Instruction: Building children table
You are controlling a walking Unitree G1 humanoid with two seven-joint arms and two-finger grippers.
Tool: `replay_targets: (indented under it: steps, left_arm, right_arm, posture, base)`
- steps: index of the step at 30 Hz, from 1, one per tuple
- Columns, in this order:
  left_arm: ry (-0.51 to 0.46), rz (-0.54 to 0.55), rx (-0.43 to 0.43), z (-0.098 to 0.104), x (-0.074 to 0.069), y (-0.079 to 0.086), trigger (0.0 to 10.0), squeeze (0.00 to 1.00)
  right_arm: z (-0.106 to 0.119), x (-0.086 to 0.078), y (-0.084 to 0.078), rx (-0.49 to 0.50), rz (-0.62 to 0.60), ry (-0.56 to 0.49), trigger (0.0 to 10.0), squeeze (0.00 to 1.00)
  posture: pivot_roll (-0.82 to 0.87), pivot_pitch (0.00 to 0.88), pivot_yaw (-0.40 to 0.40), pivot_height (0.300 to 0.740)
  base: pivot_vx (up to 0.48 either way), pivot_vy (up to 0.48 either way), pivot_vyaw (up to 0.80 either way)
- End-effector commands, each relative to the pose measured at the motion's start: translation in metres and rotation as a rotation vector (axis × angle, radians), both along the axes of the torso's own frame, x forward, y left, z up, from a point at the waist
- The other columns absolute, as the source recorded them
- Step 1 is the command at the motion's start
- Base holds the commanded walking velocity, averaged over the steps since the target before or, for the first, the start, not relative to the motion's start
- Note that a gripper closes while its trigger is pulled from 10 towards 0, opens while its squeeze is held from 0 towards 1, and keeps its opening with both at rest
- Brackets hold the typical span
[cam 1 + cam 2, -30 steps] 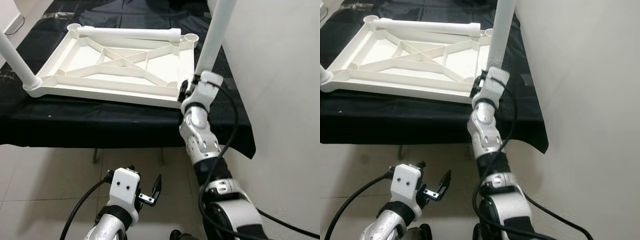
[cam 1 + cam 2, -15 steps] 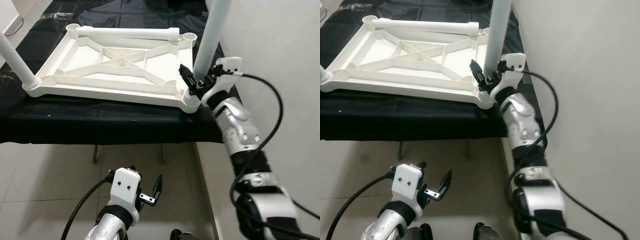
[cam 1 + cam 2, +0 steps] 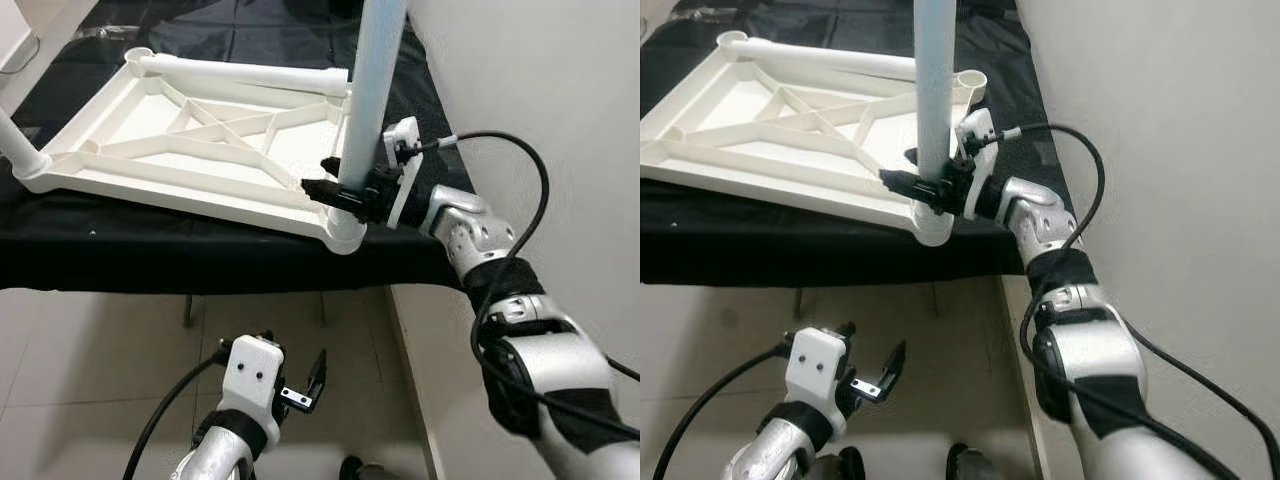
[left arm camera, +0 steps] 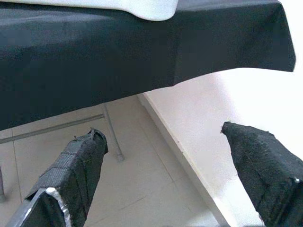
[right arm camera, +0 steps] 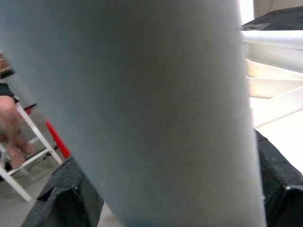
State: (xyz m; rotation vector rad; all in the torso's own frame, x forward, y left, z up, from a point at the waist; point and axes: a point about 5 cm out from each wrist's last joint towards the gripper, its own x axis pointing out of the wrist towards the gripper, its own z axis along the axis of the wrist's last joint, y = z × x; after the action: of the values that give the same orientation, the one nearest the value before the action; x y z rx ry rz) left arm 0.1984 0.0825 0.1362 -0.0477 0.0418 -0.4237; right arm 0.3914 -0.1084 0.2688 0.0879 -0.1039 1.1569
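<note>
From the head views, our right gripper (image 3: 345, 190) has swung in from beside the upright table leg (image 3: 372, 90) and now clamps it low, just above the corner socket of the upturned tabletop (image 3: 200, 140). Right wrist view: leg (image 5: 156, 109) between both fingers. Left wrist view: left gripper (image 4: 165, 161) gapes empty over the floor.
</note>
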Motion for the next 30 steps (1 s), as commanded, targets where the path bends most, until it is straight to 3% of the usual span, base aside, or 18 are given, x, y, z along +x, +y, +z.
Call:
replay_targets:
  steps: [1, 2, 3, 8, 10, 13, 14, 15, 16, 17, 18, 21, 25, 28, 30]
  left_arm:
    - [0.023, -0.003, 0.017, -0.005, -0.004, 0.0, 10.0, 0.0]
    - [0.023, -0.001, 0.017, -0.005, -0.004, -0.001, 10.0, 0.0]
    - [0.023, 0.0, 0.018, -0.005, -0.005, -0.001, 10.0, 0.0]
    - [0.023, -0.004, 0.016, -0.006, -0.004, -0.001, 10.0, 0.0]
    - [0.022, -0.002, 0.016, -0.006, -0.004, -0.001, 10.0, 0.0]
    - [0.022, -0.002, 0.016, -0.006, -0.003, -0.001, 10.0, 0.0]
    - [0.02, -0.001, 0.016, -0.006, -0.003, -0.001, 10.0, 0.0]
    - [0.02, -0.001, 0.016, -0.006, -0.003, -0.001, 10.0, 0.0]
    - [0.018, 0.0, 0.017, -0.006, -0.003, -0.001, 10.0, 0.0]
    - [0.018, 0.0, 0.017, -0.006, -0.003, -0.001, 10.0, 0.0]
    - [0.013, 0.0, 0.02, -0.006, -0.001, 0.0, 10.0, 0.0]
    - [0.011, 0.0, 0.021, -0.006, -0.001, 0.0, 10.0, 0.0]
    - [-0.087, 0.034, 0.003, 0.008, -0.001, 0.004, 10.0, 0.0]
    - [-0.112, 0.049, -0.012, 0.012, -0.002, 0.005, 10.0, 0.0]
    - [-0.168, 0.065, -0.027, 0.023, -0.003, 0.004, 10.0, 0.0]
  right_arm:
    - [-0.004, -0.001, 0.01, -0.028, 0.048, 0.004, 10.0, 0.0]
    - [-0.003, -0.001, 0.015, -0.034, 0.062, -0.001, 4.0, 0.0]
    - [-0.003, 0.0, 0.017, -0.022, 0.066, 0.007, 0.0, 0.0]
    - [-0.005, 0.002, 0.019, 0.008, 0.009, -0.004, 0.0, 0.0]
    - [-0.006, 0.01, 0.015, 0.014, -0.18, -0.012, 0.0, 0.0]
    - [-0.007, 0.014, 0.012, 0.021, -0.263, -0.011, 0.0, 0.0]
    - [-0.009, 0.019, 0.004, 0.033, -0.446, 0.0, 0.0, 0.0]
    - [-0.009, 0.019, 0.004, 0.033, -0.446, 0.0, 0.0, 0.0]
    - [-0.013, 0.024, -0.007, 0.042, -0.644, 0.02, 0.0, 0.0]
    - [-0.013, 0.024, -0.007, 0.042, -0.644, 0.02, 0.0, 0.0]
    - [-0.026, 0.027, -0.037, 0.05, -1.043, 0.065, 0.0, 0.0]
    - [-0.03, 0.026, -0.045, 0.051, -1.149, 0.076, 0.0, 0.0]
    - [-0.044, 0.003, -0.036, 0.141, -1.383, 0.115, 0.0, 0.0]
    - [-0.047, -0.001, -0.032, 0.158, -1.426, 0.124, 0.0, 0.0]
    - [-0.05, -0.003, -0.019, 0.18, -1.444, 0.147, 0.0, 0.0]
  posture:
    - [0.12, 0.279, -0.057, 0.74]
    - [0.12, 0.283, -0.06, 0.74]
    - [0.12, 0.283, -0.06, 0.74]
    - [0.11, 0.282, -0.062, 0.74]
    - [0.11, 0.281, -0.063, 0.74]
    - [0.11, 0.281, -0.063, 0.74]
    - [0.11, 0.28, -0.06, 0.74]
    - [0.11, 0.28, -0.06, 0.74]
    - [0.1, 0.277, -0.056, 0.74]
    - [0.1, 0.277, -0.056, 0.74]
    - [0.1, 0.274, -0.05, 0.74]
    - [0.1, 0.274, -0.05, 0.74]
    - [0.09, 0.266, -0.045, 0.74]
    - [0.09, 0.263, -0.05, 0.74]
    - [0.1, 0.259, -0.054, 0.74]
  base:
    - [0.0, 0.0, 0.0]
    - [0.0, 0.0, 0.0]
    - [0.0, 0.0, 0.0]
    - [0.0, 0.0, 0.0]
    - [0.0, 0.0, 0.0]
    - [0.0, 0.0, 0.0]
    - [0.0, 0.0, 0.0]
    - [0.0, 0.0, 0.0]
    - [0.0, 0.0, 0.0]
    - [0.0, 0.0, 0.0]
    - [0.0, 0.0, 0.0]
    - [0.0, 0.0, 0.0]
    - [0.0, 0.0, 0.0]
    - [0.0, 0.0, 0.0]
    - [0.0, 0.0, 0.0]
